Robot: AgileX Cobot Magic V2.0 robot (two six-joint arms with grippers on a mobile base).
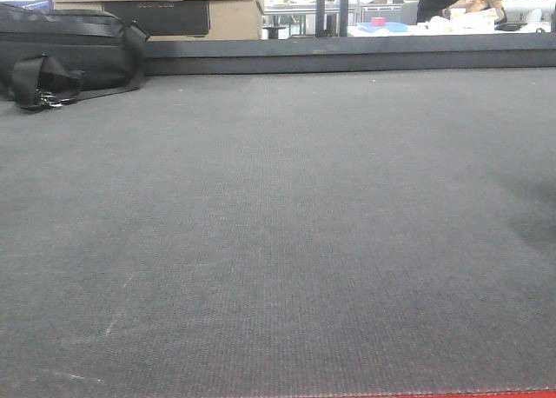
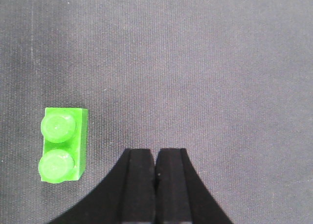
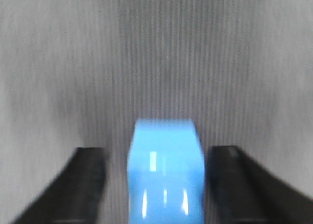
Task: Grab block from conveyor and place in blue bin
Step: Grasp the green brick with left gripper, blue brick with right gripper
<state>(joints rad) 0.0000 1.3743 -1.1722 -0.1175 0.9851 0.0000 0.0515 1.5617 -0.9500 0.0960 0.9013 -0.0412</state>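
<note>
The dark grey conveyor belt [image 1: 278, 233] fills the front view; no block or gripper shows there. In the left wrist view a green two-stud block [image 2: 62, 145] lies on the belt [image 2: 195, 62], left of my left gripper [image 2: 156, 158], whose black fingers are pressed together and hold nothing. In the right wrist view a glossy blue block [image 3: 165, 170] lies on the belt [image 3: 156, 53] between the spread fingers of my right gripper [image 3: 159, 160], with a gap on each side. The blue bin is out of view.
A black bag [image 1: 65, 55] sits at the belt's far left edge, before cardboard boxes [image 1: 156, 3]. A dark rail [image 1: 347, 55] borders the far side. A person [image 1: 460, 0] sits at a table beyond. The red frame edge [image 1: 452, 394] shows at the front.
</note>
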